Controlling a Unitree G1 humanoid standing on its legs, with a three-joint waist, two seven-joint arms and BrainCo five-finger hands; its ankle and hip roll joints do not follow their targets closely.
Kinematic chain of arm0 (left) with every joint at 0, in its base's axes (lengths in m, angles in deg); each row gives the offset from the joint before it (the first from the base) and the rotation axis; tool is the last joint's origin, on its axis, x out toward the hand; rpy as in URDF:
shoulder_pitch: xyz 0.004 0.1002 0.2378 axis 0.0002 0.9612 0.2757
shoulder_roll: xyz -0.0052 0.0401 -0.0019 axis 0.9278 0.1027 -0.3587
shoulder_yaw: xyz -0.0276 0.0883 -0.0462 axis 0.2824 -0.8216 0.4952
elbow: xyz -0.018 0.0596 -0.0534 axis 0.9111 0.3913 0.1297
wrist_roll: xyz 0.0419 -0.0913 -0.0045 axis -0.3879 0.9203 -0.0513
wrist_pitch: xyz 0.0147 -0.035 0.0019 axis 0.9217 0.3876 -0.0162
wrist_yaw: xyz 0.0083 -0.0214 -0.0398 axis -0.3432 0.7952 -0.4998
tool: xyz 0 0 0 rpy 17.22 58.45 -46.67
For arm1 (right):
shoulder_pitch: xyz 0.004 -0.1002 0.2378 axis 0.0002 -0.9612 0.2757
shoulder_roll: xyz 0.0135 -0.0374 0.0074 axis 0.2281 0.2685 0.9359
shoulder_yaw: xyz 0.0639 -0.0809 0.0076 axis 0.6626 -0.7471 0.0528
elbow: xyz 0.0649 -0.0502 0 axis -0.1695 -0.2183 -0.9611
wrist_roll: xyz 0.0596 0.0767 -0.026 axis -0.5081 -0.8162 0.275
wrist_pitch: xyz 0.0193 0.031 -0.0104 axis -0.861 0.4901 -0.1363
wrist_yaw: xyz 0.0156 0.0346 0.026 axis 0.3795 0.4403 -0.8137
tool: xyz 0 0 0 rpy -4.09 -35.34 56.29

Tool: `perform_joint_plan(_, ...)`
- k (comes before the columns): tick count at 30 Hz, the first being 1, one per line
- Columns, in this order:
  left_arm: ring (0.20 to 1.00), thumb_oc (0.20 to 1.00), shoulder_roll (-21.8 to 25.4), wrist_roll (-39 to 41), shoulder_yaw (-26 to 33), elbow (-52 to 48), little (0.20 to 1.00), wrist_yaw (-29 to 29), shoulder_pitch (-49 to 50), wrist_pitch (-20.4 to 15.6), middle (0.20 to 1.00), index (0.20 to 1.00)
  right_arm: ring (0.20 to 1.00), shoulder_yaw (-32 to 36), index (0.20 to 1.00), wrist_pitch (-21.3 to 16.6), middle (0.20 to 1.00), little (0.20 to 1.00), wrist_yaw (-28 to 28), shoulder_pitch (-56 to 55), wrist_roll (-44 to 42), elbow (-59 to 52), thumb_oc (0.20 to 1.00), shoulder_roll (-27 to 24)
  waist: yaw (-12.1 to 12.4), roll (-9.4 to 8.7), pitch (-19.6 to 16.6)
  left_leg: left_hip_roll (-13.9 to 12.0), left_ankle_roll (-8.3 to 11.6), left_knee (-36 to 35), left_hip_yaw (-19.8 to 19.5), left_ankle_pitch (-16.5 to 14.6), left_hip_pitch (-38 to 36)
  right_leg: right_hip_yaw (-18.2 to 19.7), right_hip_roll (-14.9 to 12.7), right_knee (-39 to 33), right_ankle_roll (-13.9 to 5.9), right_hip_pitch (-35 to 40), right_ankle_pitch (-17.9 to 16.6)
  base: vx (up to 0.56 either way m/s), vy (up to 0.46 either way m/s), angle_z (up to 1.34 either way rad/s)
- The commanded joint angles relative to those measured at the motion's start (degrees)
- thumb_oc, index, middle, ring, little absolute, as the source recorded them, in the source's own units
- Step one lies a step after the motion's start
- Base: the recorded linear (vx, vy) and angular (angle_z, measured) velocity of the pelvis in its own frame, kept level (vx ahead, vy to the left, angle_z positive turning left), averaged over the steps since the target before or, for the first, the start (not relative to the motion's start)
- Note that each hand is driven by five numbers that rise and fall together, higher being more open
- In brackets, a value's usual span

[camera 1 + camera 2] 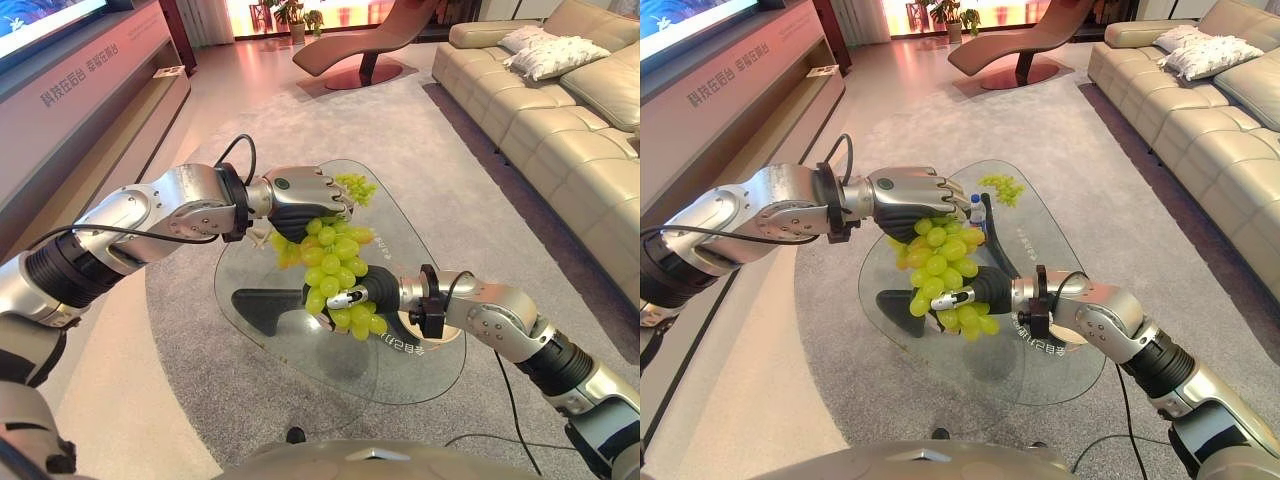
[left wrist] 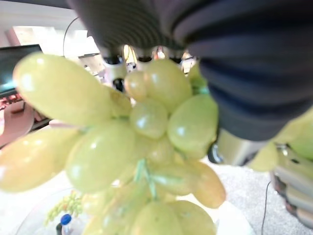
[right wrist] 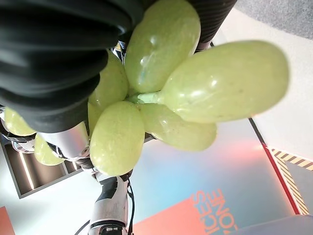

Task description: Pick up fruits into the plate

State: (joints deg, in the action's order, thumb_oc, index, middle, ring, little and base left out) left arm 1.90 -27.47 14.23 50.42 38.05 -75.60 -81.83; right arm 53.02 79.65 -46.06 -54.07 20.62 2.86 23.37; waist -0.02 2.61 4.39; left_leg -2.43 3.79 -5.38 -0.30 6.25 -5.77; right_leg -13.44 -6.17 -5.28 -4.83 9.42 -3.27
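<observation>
A big bunch of green grapes [image 1: 335,260] hangs above the glass table [image 1: 300,350]. My left hand [image 1: 300,195] grips its top from above, fingers curled down into it. My right hand [image 1: 368,290] comes in from the right at the bunch's lower end, a finger [image 1: 345,298] curled across the grapes. Both wrist views look at the grapes from very close [image 2: 146,147] [image 3: 161,98]. A second, smaller bunch [image 1: 355,185] lies at the table's far edge. A brownish round thing [image 1: 445,340], perhaps the plate, lies on the glass, partly hidden under my right wrist.
A small bottle with a blue cap [image 1: 978,212] stands on the table just behind the held bunch. The table sits on a grey rug. A beige sofa [image 1: 580,130] runs along the right, a lounge chair [image 1: 370,40] stands far back, a TV cabinet [image 1: 80,100] lines the left.
</observation>
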Motion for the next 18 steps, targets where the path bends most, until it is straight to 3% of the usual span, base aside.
perform_joint_plan(1, 1.000, 1.000, -1.2, 3.0, 4.7, 2.7, 1.000, -1.1, -0.1, 0.9, 1.000, 1.000, 0.200, 3.0, 0.200, -3.2, 0.200, 0.200, -0.4, 3.1, -3.4, -4.4, 0.200, 3.7, 1.7, -3.07, 0.2, 1.3, -0.24, 1.2, 4.6, -8.8, -5.4, 1.3, -2.1, 0.3, -3.33, 1.3, 1.6, 0.00, 0.000, 0.00)
perform_joint_plan(9, 1.000, 1.000, -1.6, 3.5, 8.9, 4.5, 1.000, -1.6, 5.7, 1.8, 1.000, 1.000, 0.200, 6.6, 0.200, -4.6, 0.200, 0.200, 2.3, -0.3, -3.2, -1.5, 0.200, 5.1, 2.1, -2.99, 0.2, 1.2, -0.34, 1.1, 4.5, -8.9, -5.6, 1.2, -2.1, 0.3, -3.29, 1.4, 1.7, 0.00, 0.000, 0.00)
perform_joint_plan(18, 1.000, 1.000, -2.3, 4.8, 18.4, 8.4, 1.000, -4.2, 19.2, 3.1, 1.000, 1.000, 0.200, 14.8, 0.200, -9.2, 0.200, 0.200, 3.2, -6.6, -3.0, 4.5, 0.200, 6.1, 2.7, -2.85, 0.4, 0.9, -0.29, 1.0, 4.3, -8.8, -5.7, 0.7, -2.2, 0.3, -3.21, 1.5, 1.7, 0.00, 0.000, 0.00)
